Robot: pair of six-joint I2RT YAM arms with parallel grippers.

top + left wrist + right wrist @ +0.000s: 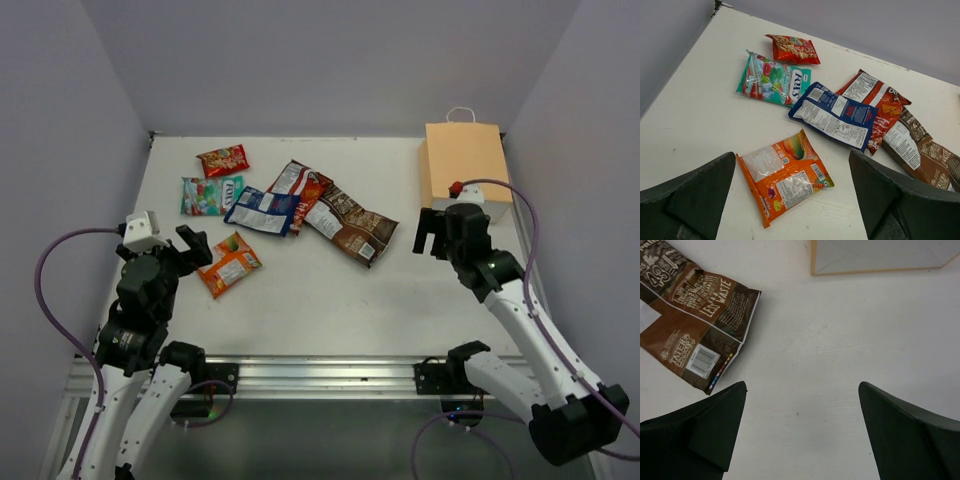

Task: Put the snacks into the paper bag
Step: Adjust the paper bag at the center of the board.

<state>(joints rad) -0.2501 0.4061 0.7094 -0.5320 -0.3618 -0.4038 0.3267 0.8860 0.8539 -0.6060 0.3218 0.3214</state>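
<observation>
Surface: a white table (pixel 330 300), flat and matt, with a metal rail (pixel 330 372) along its near edge.
Room: pale grey-lilac walls (pixel 330 60) close the table on the left, at the far side and on the right.
Paper bag: the tan paper bag (pixel 463 160) is at the far right corner of the table, and its white cord handle (pixel 460 112) is at the far end. It cannot be told whether it stands or lies.
Inside of the bag: hidden in every view. The right wrist view shows only a pale grey creased panel with a tan edge.
Snacks: six packets lie on the table left of centre, well apart from the bag.
Far group: the red packet (pixel 223 159) lies alone, and the teal-green packet (pixel 210 194) is just beside it.
Middle group: the blue packet (pixel 262 211) overlaps the red-white packet (pixel 300 190), which touches the dark brown packet (pixel 352 225).
Near: the orange packet (pixel 231 265) lies apart from the others.
Left gripper (pixel 193 246): spread wide and empty, close to the orange packet.
Right gripper (pixel 802 390): spread wide and empty, over bare table between the dark brown packet and the bag.
</observation>
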